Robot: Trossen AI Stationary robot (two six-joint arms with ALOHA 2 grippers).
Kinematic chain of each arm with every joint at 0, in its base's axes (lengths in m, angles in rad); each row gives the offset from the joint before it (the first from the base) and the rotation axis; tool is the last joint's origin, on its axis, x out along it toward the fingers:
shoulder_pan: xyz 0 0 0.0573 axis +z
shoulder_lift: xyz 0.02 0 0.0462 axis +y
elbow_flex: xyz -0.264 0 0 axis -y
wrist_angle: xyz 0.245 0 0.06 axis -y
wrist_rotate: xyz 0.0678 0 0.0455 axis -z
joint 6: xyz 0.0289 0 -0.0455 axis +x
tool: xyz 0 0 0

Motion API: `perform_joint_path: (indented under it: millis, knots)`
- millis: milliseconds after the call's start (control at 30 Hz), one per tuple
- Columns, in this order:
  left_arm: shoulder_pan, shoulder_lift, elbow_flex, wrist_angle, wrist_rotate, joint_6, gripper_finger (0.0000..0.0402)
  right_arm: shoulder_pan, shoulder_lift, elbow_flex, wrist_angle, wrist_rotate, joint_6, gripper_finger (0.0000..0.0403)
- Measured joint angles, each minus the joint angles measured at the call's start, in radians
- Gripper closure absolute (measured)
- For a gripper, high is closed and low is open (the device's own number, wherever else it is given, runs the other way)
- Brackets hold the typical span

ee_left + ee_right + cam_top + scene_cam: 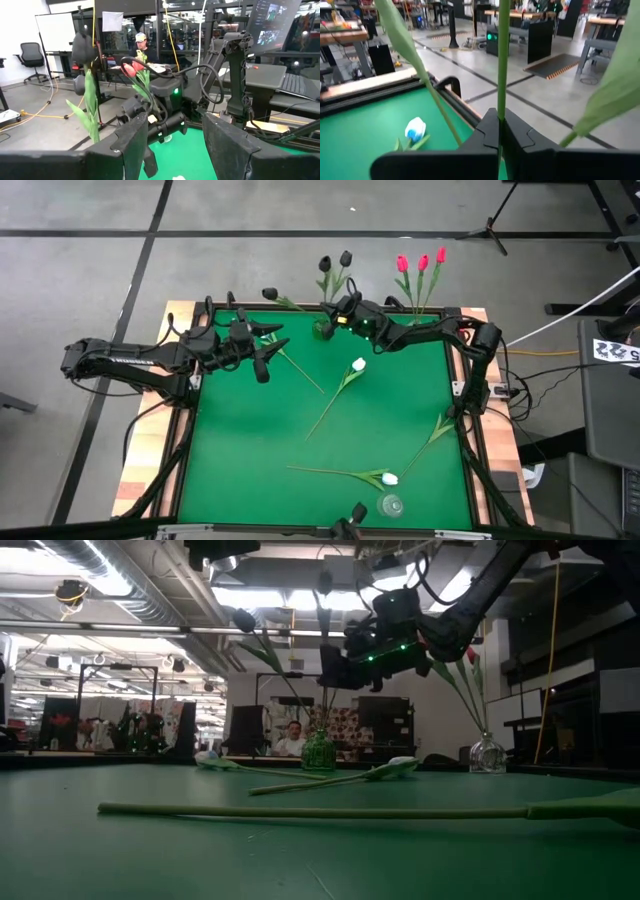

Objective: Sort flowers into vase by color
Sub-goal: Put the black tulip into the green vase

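Observation:
A green vase (322, 329) stands at the table's far edge with black tulips (325, 265) in it; one black head (270, 293) leans left. A clear vase (487, 752) further right holds three red tulips (422, 262). My right gripper (501, 120) hovers over the green vase (318, 752), shut on a flower stem. My left gripper (270, 357) waits open and holds nothing, above the table left of the green vase. Two white tulips (358, 365) (390, 478) lie flat on the green mat. My right gripper pinches a thin green stem (503, 97) between its two shut fingers, which lie across it. The fingers come roughly level from the table's right side. The stem stands upright through the hold, above the green vase; which head it carries, I cannot tell.
A green stem with leaves (438, 430) lies near the table's right edge. A small clear vase (390, 505) stands at the near edge. The table has a raised dark rim (468, 430). A person sits in the room beyond the table.

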Motion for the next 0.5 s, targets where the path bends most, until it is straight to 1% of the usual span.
perform_joint_path:
  millis: [300, 500]
  knots:
    - [0.0, 0.0, 0.0, 0.0, 0.0, 0.025, 0.0215, -0.006, 0.005, 0.0, -0.031, -0.009, 0.019, 0.0403]
    - [0.0, 0.0, 0.0, 0.0, 0.0, 0.024, 0.0215, -0.005, 0.005, 0.0, -0.042, -0.027, 0.047, 0.039]
